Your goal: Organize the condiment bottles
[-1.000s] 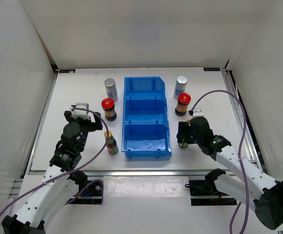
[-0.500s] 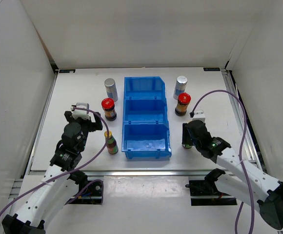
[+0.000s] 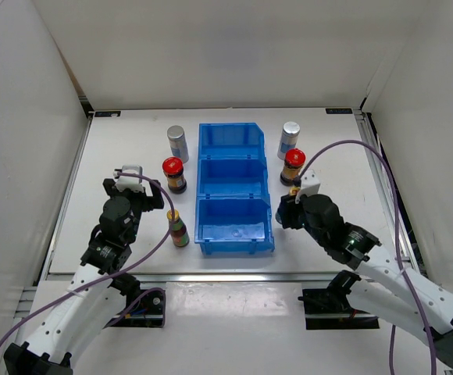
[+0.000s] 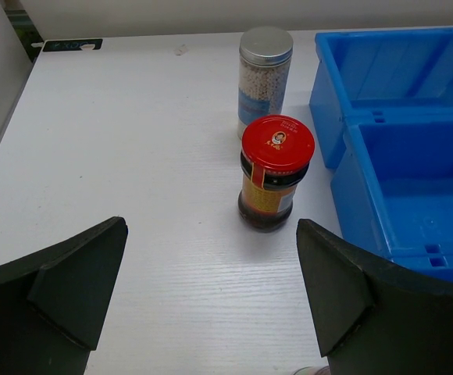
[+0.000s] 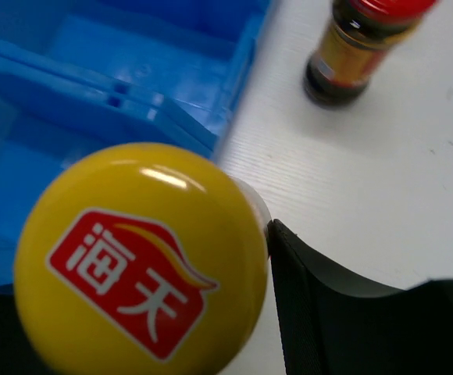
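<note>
right gripper point(image 3: 287, 212) clamps the yellow-capped bottle point(image 5: 140, 262) just right of the near compartment of the blue bin point(image 3: 234, 248); carry it left over the rim, upright, and lower before letting go; left gripper point(image 4: 211, 226) gapes wide, empty

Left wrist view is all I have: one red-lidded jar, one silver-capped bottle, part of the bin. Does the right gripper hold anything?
Observer: Yes. The right gripper is shut on a yellow-capped bottle, close to the right wall of the bin.
Operator: Is any bottle inside the bin?
Observer: No. The top view shows no bottle in any of its three compartments.
Operator: Where is the second yellow-capped bottle?
Observer: The second yellow-capped bottle stands upright, left of the nearest compartment.
</note>
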`<state>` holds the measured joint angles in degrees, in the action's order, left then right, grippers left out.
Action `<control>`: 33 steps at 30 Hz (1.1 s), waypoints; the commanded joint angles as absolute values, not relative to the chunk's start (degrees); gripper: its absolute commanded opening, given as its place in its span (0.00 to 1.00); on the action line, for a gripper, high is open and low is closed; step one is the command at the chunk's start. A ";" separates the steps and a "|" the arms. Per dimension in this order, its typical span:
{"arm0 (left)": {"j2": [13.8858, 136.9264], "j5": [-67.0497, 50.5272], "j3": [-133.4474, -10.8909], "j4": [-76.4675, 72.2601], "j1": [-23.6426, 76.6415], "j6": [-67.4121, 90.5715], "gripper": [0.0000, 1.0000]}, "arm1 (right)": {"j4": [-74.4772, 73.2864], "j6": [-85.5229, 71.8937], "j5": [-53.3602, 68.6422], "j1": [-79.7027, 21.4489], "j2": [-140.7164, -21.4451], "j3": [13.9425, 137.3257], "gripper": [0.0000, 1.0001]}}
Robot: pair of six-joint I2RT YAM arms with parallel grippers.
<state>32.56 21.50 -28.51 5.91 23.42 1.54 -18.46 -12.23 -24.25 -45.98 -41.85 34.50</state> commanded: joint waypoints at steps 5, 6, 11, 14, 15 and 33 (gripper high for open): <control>32.34 22.68 -28.21 4.92 23.20 2.02 1.00 | 0.78 -10.46 -17.05 -50.18 -50.35 38.67 0.00; 32.34 22.68 -28.21 4.92 23.20 2.02 1.00 | 3.05 -10.46 -17.05 -50.71 -51.49 38.67 0.00; 32.34 22.68 -28.21 4.92 23.20 2.02 1.00 | 9.31 -10.46 -18.63 -53.34 -59.58 38.67 0.00; 32.34 22.68 -27.69 4.40 23.20 2.02 1.00 | 13.09 -10.99 -19.25 -54.05 -63.27 38.06 0.00; 32.34 22.68 -27.69 4.39 23.20 2.02 1.00 | 13.70 -11.60 -19.25 -54.75 -65.02 38.06 0.00; 30.06 17.59 -36.97 13.60 23.20 4.13 1.00 | 7.12 -10.73 -29.96 -59.68 -64.34 42.10 1.00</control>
<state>30.70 20.71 -30.22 9.67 23.42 2.50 5.37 -11.64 -24.82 -59.05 -67.88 38.46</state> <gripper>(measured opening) 1.000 0.996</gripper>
